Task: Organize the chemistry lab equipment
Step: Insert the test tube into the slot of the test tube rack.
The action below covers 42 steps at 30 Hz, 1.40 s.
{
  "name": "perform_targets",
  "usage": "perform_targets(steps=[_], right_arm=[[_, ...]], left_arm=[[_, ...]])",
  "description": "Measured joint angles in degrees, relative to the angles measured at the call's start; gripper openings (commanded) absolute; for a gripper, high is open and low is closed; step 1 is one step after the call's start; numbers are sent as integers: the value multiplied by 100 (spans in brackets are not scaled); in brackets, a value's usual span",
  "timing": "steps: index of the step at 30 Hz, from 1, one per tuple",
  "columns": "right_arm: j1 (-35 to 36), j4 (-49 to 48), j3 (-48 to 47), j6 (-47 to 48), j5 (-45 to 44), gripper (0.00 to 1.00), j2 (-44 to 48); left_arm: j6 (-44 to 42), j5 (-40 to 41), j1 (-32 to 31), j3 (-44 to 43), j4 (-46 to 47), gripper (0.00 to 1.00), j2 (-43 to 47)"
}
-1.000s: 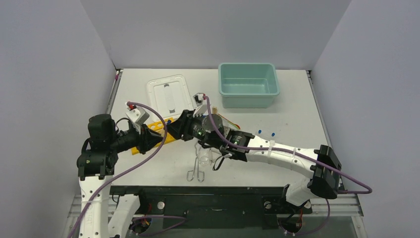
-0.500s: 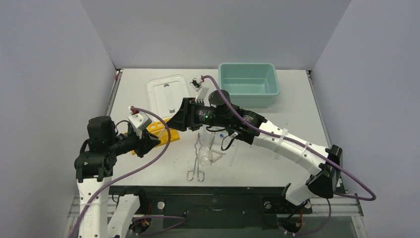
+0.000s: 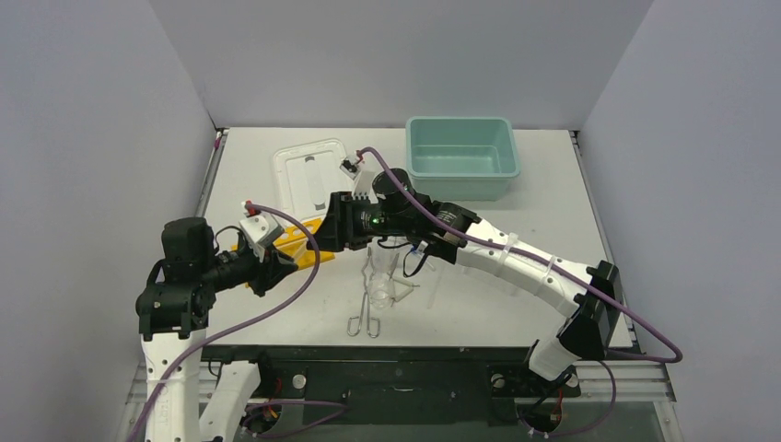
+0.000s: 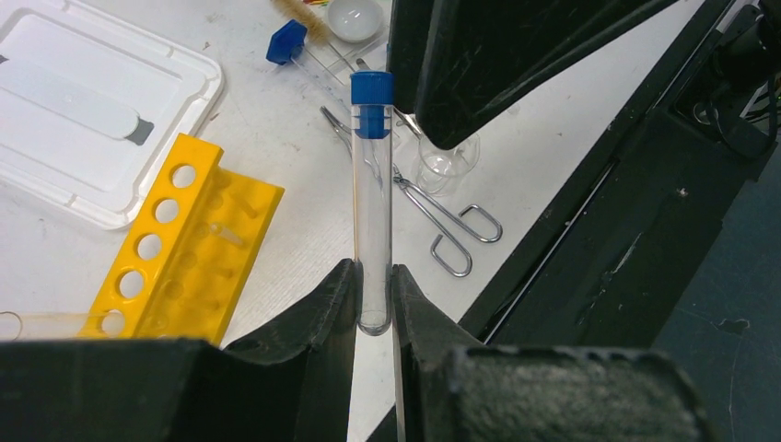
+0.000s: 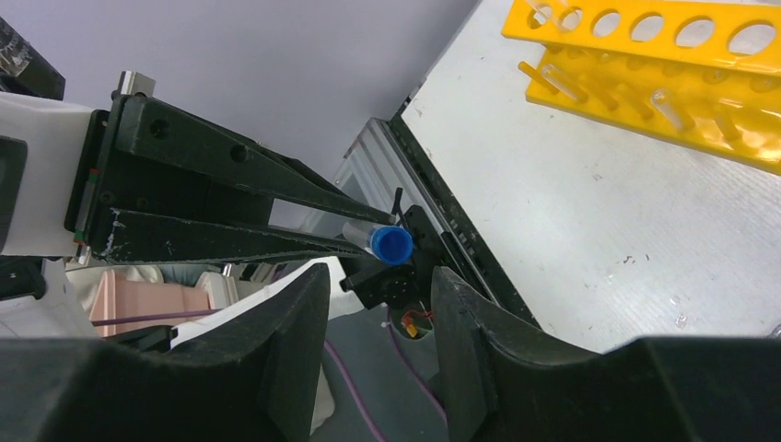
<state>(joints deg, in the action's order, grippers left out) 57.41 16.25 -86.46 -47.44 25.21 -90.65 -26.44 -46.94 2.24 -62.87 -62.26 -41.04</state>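
My left gripper [image 4: 373,276] is shut on the lower end of a clear blue-capped vial [image 4: 373,203], held above the table. My right gripper [image 5: 378,295] is open, and the vial's blue cap [image 5: 392,244] sits just beyond its fingertips, not between them. From above, the right gripper [image 3: 324,230] faces the left gripper [image 3: 279,262] over the yellow holed rack [image 3: 293,241]. The rack [image 4: 184,249] lies flat with a glass tube in it. Loop-handled tongs [image 4: 442,216], a glass beaker [image 4: 447,161], another blue-capped vial [image 4: 287,41], a round dish [image 4: 355,17] and a brush [image 4: 299,9] lie on the table.
The teal tub [image 3: 460,158] stands at the back right. The white lid [image 3: 313,175] lies at the back left, just behind the rack. The table's front edge and black rail [image 4: 589,212] run well in front of the held vial. Small blue caps [image 3: 494,247] lie beneath the right arm.
My right gripper turned, still facing the left gripper, its jaws now wider. The left gripper, still holding the vial, drew back slightly.
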Motion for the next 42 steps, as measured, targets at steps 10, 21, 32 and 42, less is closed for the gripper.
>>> perform_targets(steps=[10, 21, 32, 42], right_arm=[[0, -275, -2, -245, 149, 27, -90], [-2, -363, -2, -382, 280, 0, -234], [-586, 424, 435, 153, -407, 0, 179], [-2011, 2557, 1899, 986, -2793, 0, 2590]], left_arm=[[-278, -20, 0, -85, -256, 10, -13], [-428, -39, 0, -87, -385, 14, -39], [188, 299, -2, -85, -173, 97, -20], [793, 966, 0, -94, -68, 97, -662]])
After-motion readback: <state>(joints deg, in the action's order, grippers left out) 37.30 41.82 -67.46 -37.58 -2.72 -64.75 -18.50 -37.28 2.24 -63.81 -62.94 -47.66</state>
